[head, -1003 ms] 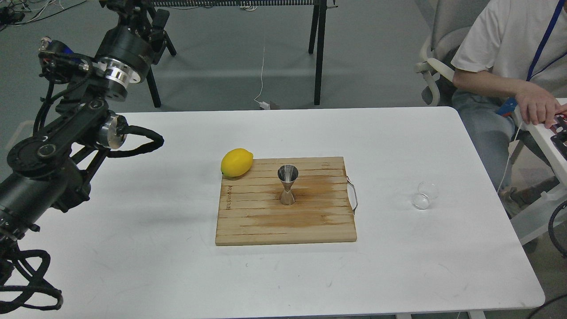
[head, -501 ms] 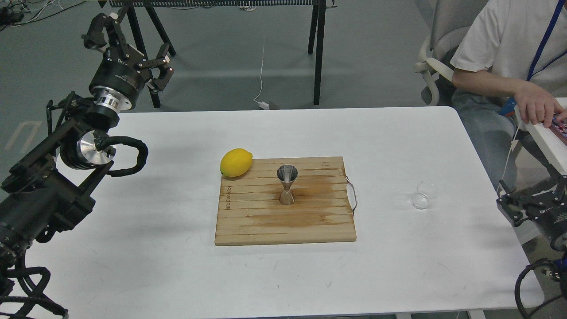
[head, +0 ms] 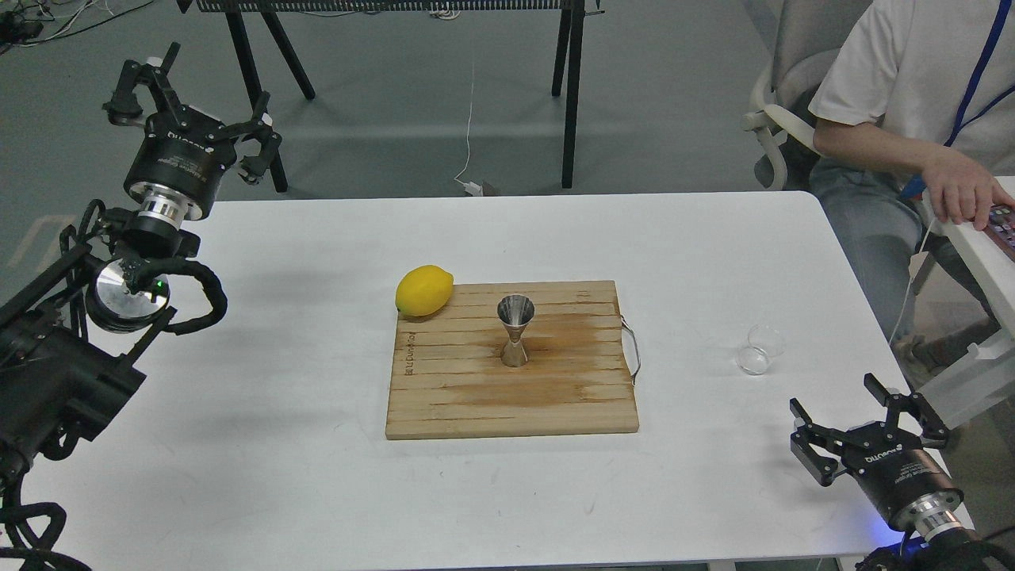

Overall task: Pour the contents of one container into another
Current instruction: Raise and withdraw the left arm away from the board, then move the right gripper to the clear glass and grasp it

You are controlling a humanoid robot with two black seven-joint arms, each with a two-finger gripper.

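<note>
A small clear glass cup (head: 759,350) stands on the white table (head: 277,444), to the right of the board. The steel jigger (head: 515,330) stands upright in the middle of the wooden cutting board (head: 476,396). My right gripper (head: 869,415) is open near the table's front right corner, below the cup and apart from it. My left gripper (head: 190,99) is open, raised high over the table's far left corner, far from both containers. Neither gripper holds anything.
A yellow lemon (head: 424,290) rests at the board's far left corner. A metal handle (head: 632,346) sticks out of the board's right side. A seated person (head: 912,87) is at the far right, hand on a side table.
My right arm has come into view and its gripper has moved in over the front right corner. My left gripper has swung down and leftward. The cup, jigger and lemon have stayed put.
</note>
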